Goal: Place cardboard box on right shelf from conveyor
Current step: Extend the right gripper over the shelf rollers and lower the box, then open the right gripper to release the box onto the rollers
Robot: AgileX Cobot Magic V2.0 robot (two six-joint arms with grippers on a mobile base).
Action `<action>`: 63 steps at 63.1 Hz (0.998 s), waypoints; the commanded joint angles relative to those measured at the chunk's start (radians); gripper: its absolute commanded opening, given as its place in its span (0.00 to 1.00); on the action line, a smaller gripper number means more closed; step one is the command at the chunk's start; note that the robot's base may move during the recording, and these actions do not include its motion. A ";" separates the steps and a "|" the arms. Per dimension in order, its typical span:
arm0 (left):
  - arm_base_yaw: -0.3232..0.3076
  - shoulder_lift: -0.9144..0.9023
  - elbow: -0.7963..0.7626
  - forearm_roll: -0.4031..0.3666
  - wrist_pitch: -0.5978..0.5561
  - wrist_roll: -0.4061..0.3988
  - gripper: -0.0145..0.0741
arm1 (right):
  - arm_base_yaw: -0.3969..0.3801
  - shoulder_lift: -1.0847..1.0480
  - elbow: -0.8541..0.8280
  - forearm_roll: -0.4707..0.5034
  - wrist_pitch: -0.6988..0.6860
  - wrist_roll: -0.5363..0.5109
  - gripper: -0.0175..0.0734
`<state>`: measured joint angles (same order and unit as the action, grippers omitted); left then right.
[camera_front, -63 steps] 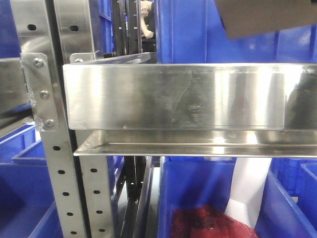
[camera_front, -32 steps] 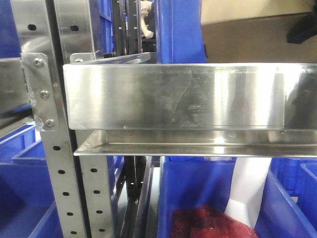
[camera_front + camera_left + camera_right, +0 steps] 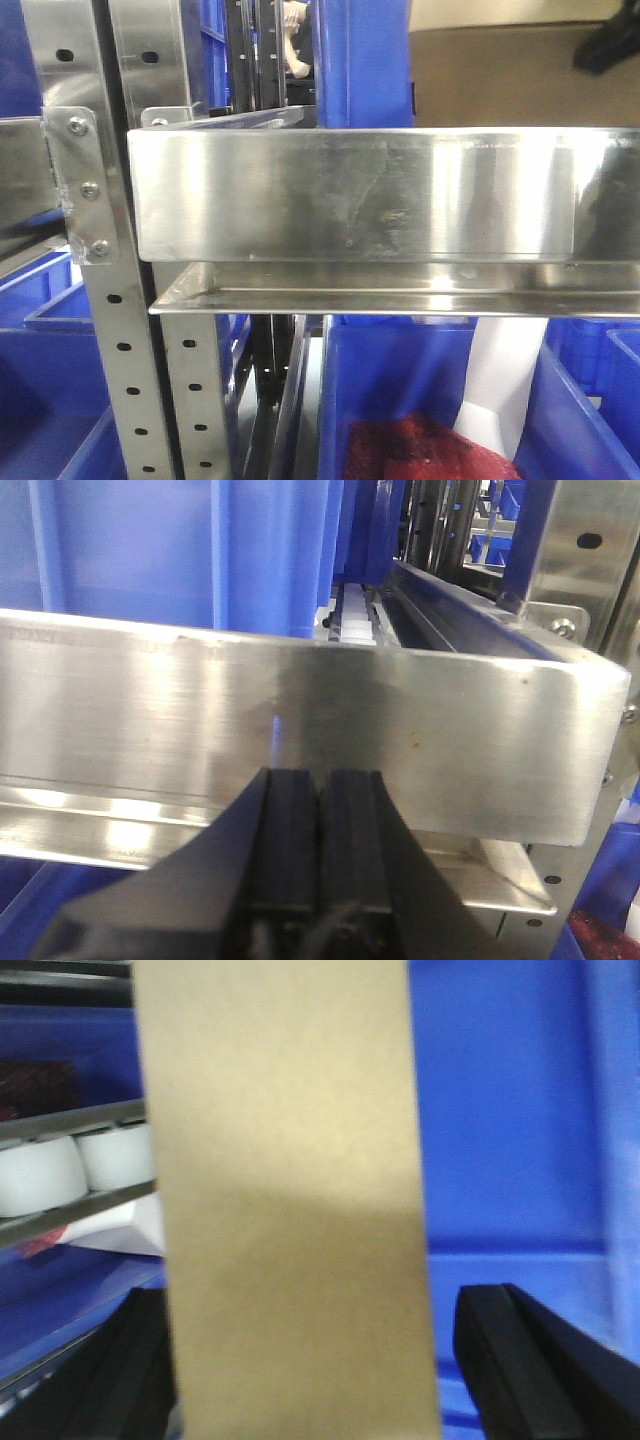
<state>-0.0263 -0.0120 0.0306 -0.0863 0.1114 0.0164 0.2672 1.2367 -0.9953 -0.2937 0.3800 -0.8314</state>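
Cardboard box (image 3: 510, 75), its base hidden behind the right shelf (image 3: 350, 195) front lip and its right side cut off, stands between the parted right gripper (image 3: 300, 1360) fingers, contact unclear; left gripper (image 3: 320, 850) jaws pressed together, empty.

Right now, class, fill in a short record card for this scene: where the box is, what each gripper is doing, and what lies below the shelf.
Cardboard box: behind the front lip of the right shelf; its base is hidden by the lip
Right gripper: fingers apart on either side of the box, with a gap showing at one side
Left gripper: fingers shut, empty, facing the shelf lip
Below the shelf: blue bin holding red mesh material
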 commanded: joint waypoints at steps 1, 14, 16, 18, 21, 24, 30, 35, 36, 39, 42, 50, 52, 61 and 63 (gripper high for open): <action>-0.006 -0.012 -0.003 -0.005 -0.084 -0.005 0.03 | -0.005 -0.076 -0.034 0.019 -0.036 0.011 0.88; -0.006 -0.012 -0.003 -0.005 -0.084 -0.005 0.03 | -0.004 -0.186 -0.003 0.130 0.012 0.047 0.88; -0.006 -0.012 -0.003 -0.005 -0.084 -0.005 0.03 | -0.003 -0.205 0.009 0.148 0.016 0.057 0.88; -0.006 -0.012 -0.003 -0.005 -0.084 -0.005 0.03 | -0.002 -0.230 0.022 0.173 0.018 0.067 0.88; -0.006 -0.012 -0.003 -0.005 -0.084 -0.005 0.03 | -0.001 -0.265 0.049 0.202 0.015 0.088 0.88; -0.006 -0.012 -0.003 -0.005 -0.084 -0.005 0.03 | -0.001 -0.304 0.069 0.228 0.012 0.114 0.88; -0.006 -0.012 -0.003 -0.005 -0.084 -0.005 0.03 | -0.001 -0.393 0.126 0.259 -0.019 0.229 0.86; -0.006 -0.012 -0.003 -0.005 -0.084 -0.005 0.03 | -0.001 -0.470 0.172 0.264 -0.054 0.344 0.78; -0.006 -0.012 -0.003 -0.005 -0.084 -0.005 0.03 | -0.001 -0.484 0.180 0.264 -0.060 0.369 0.76; -0.006 -0.012 -0.003 -0.005 -0.084 -0.005 0.03 | -0.001 -0.533 0.206 0.264 -0.079 0.468 0.68; -0.006 -0.012 -0.003 -0.005 -0.084 -0.005 0.03 | -0.001 -0.588 0.233 0.264 -0.094 0.546 0.56; -0.006 -0.012 -0.003 -0.005 -0.084 -0.005 0.03 | -0.001 -0.693 0.280 0.264 -0.096 0.728 0.29; -0.006 -0.012 -0.003 -0.005 -0.084 -0.005 0.03 | -0.001 -0.712 0.289 0.264 -0.096 0.771 0.25; -0.006 -0.012 -0.003 -0.005 -0.084 -0.005 0.03 | -0.001 -0.790 0.332 0.264 -0.107 0.868 0.26; -0.006 -0.012 -0.003 -0.005 -0.084 -0.005 0.03 | -0.001 -0.798 0.333 0.264 -0.101 0.868 0.26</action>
<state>-0.0263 -0.0120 0.0306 -0.0863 0.1114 0.0164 0.2672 0.4581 -0.6444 -0.0336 0.3718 0.0000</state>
